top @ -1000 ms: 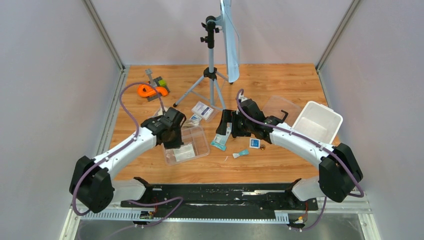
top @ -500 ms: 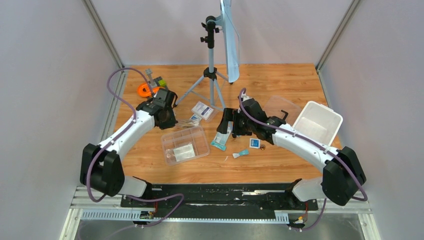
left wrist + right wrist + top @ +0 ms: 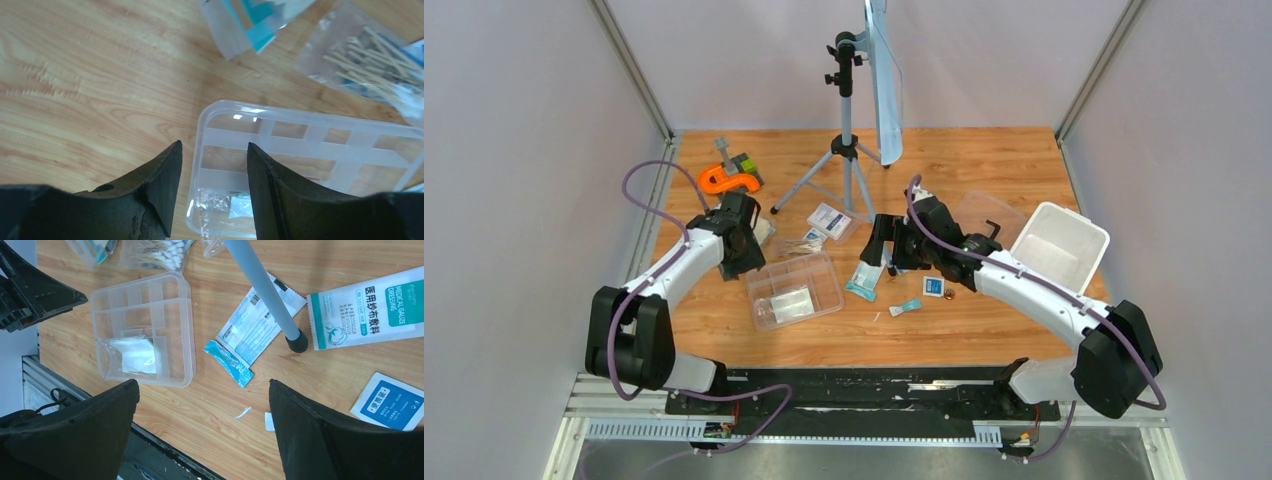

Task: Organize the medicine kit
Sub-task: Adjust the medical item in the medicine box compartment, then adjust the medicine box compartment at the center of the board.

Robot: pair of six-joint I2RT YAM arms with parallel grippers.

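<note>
A clear divided tray (image 3: pixel 795 290) lay on the wooden surface (image 3: pixel 984 330) with a small clear bag (image 3: pixel 789 303) in it. The left gripper (image 3: pixel 214 165) hovered at the tray's far left corner, jaws partly apart and empty. Right of the tray, the right gripper (image 3: pixel 202 385) hung wide and empty above scattered packets (image 3: pixel 865 280), and the white tub (image 3: pixel 1056 245) sat farther right.
</note>
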